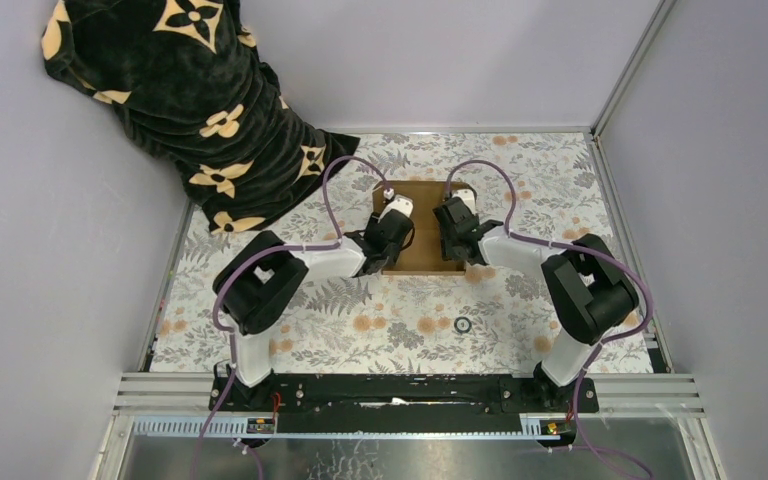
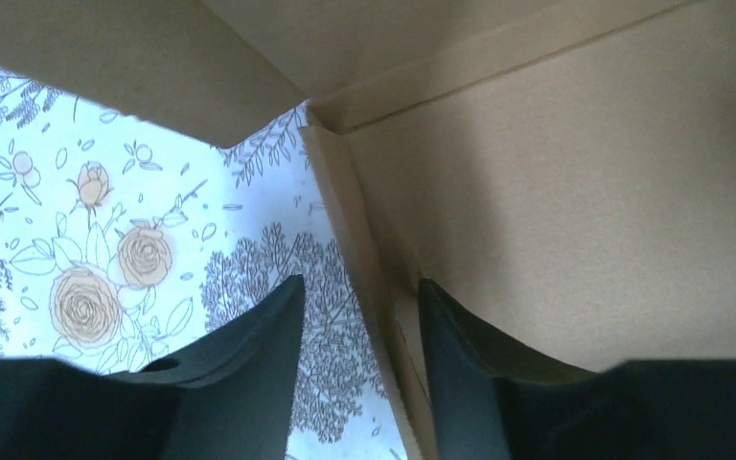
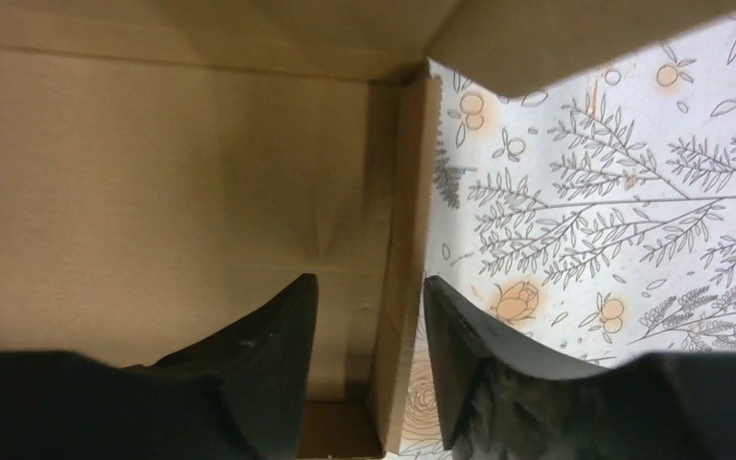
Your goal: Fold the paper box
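Note:
The paper box (image 1: 422, 232) is brown cardboard lying mid-table on the floral cloth, with its side flaps raised. My left gripper (image 1: 388, 240) stands over the box's left edge. In the left wrist view, the left gripper (image 2: 361, 281) is open and straddles the upright left flap (image 2: 355, 249); cloth shows between the flap and the left finger. My right gripper (image 1: 457, 238) stands over the right edge. In the right wrist view, the right gripper (image 3: 371, 279) is open around the right flap (image 3: 407, 240), with a gap on each side. The box floor (image 3: 153, 172) fills much of the left half of that view.
A black blanket with beige flower shapes (image 1: 190, 90) is heaped at the back left corner. A small black ring (image 1: 462, 324) lies on the floral cloth (image 1: 360, 320) in front of the box. Grey walls and a metal rail (image 1: 628, 215) bound the table.

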### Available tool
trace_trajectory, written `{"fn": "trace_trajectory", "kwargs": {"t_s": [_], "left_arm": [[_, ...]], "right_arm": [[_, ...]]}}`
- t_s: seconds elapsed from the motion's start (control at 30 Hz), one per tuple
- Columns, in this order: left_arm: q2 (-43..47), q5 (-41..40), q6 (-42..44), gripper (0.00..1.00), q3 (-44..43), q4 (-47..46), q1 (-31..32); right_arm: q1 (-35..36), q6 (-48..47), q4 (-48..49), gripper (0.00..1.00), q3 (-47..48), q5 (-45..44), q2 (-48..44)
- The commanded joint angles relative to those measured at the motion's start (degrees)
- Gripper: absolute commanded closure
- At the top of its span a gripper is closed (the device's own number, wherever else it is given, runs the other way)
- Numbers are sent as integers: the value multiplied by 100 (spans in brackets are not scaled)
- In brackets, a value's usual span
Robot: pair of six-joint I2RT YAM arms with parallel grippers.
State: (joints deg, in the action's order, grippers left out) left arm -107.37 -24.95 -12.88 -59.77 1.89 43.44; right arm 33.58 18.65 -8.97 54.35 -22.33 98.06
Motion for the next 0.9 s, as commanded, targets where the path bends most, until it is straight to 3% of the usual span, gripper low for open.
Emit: {"fn": "trace_trajectory", "kwargs": {"t_s": [0.0, 0.1, 0.27, 0.67, 0.87], "left_arm": [[-265, -111, 132, 43, -542, 352, -142], [-130, -96, 146, 38, -635, 416, -186], [348, -79, 147, 32, -470, 399, -195], [2112, 255, -281, 29, 354, 568, -199], [3095, 322, -525, 25, 701, 959, -197]], "right_arm": [[-145, -202, -49, 41, 528, 314, -80], [-153, -300, -97, 33, 615, 394, -413], [-153, -363, -191, 27, 549, 602, -1094], [-155, 16, -1322, 24, -243, 1466, -2409], [-84, 448, -1736, 18, -1082, 1803, -3043]]}}
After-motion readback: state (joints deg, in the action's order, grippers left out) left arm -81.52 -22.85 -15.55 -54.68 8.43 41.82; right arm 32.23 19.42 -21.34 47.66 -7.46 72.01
